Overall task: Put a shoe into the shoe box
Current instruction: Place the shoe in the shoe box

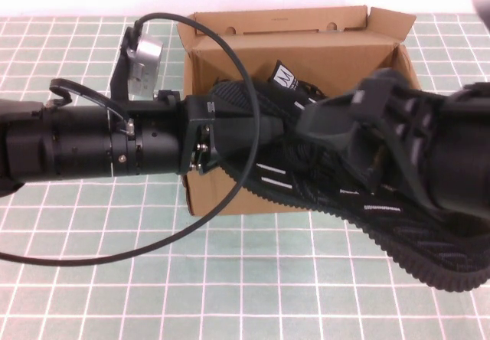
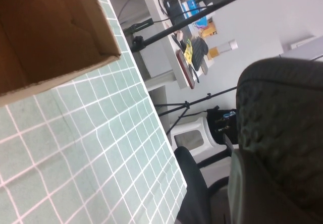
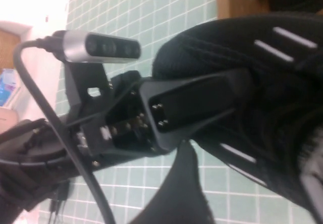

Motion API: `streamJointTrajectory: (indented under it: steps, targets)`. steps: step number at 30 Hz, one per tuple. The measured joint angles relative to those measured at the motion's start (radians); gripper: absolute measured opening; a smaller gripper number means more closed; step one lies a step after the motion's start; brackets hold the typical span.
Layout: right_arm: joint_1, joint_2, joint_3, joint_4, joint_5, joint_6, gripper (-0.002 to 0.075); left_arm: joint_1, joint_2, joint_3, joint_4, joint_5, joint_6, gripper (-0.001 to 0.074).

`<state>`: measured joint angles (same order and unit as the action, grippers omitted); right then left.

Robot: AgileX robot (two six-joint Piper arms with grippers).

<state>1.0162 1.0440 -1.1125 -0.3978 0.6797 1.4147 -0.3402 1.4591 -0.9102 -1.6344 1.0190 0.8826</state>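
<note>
Bright even light; overexposed upper corner in right wrist view; close parts blurred.

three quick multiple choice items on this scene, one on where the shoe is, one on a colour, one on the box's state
1. Where is the shoe?
A. flat on the table left of the box
B. across the box's opening, heel end past its front wall
C. under the box

2. What colour are the shoe's dashes?
A. white
B. red
C. yellow

3. How is the box lid?
A. taped shut
B. torn off
C. open, flap up at the back

Answers:
1 B: the shoe overlaps the shoe box, with the left gripper clamped on its toe end and the right gripper at its middle.
2 A: the dashes are white on black knit.
3 C: the lid stands behind the opening.
</note>
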Motion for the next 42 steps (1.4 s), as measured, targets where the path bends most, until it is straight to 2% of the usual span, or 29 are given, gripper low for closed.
streamJointTrajectory:
  steps: [10, 12, 14, 18, 19, 21, 23, 25, 30, 31, 34, 42]
  targets:
    - [0.000, 0.125, 0.000, -0.018, -0.058, 0.045, 0.0560, 0.000, 0.002, 0.000, 0.027, 0.012, 0.007, 0.0150]
    - [0.000, 0.138, 0.000, -0.028, -0.060, 0.045, 0.0533, 0.000, 0.002, 0.000, 0.030, 0.002, 0.009, 0.0150]
    - [0.000, 0.141, 0.000, -0.044, -0.058, 0.045, 0.0454, 0.000, 0.002, 0.000, 0.030, 0.001, 0.009, 0.0150]
    - [-0.002, 0.147, 0.002, -0.074, -0.039, 0.045, 0.0142, 0.008, 0.002, 0.000, 0.021, 0.001, 0.009, 0.0149]
    - [-0.004, 0.147, 0.002, -0.078, -0.038, 0.045, 0.0095, 0.008, 0.002, 0.000, 0.017, 0.001, 0.009, 0.0149]
    - [-0.004, 0.147, 0.002, -0.083, -0.032, 0.045, 0.0045, 0.008, 0.002, 0.000, 0.013, 0.001, 0.009, 0.0149]
    - [-0.004, 0.147, 0.002, -0.085, -0.030, 0.045, 0.0028, 0.008, 0.002, 0.000, 0.013, 0.001, 0.009, 0.0150]
    - [-0.004, 0.147, 0.002, -0.085, -0.030, 0.045, 0.0022, 0.008, 0.002, 0.000, 0.009, 0.001, 0.009, 0.0199]
    - [-0.004, 0.149, 0.002, -0.091, -0.041, 0.047, 0.0018, 0.010, 0.002, 0.000, -0.011, 0.024, -0.064, 0.0563]
    - [-0.004, 0.149, 0.002, -0.093, -0.041, 0.047, 0.0017, 0.021, 0.002, 0.000, -0.012, 0.036, -0.077, 0.0609]
    - [-0.004, 0.133, 0.002, -0.097, -0.042, 0.037, 0.0015, 0.078, 0.002, 0.000, -0.017, 0.084, -0.093, 0.0666]
    - [-0.002, 0.028, 0.010, -0.167, 0.061, -0.022, 0.0013, 0.322, 0.000, 0.000, -0.037, 0.140, -0.103, 0.0670]
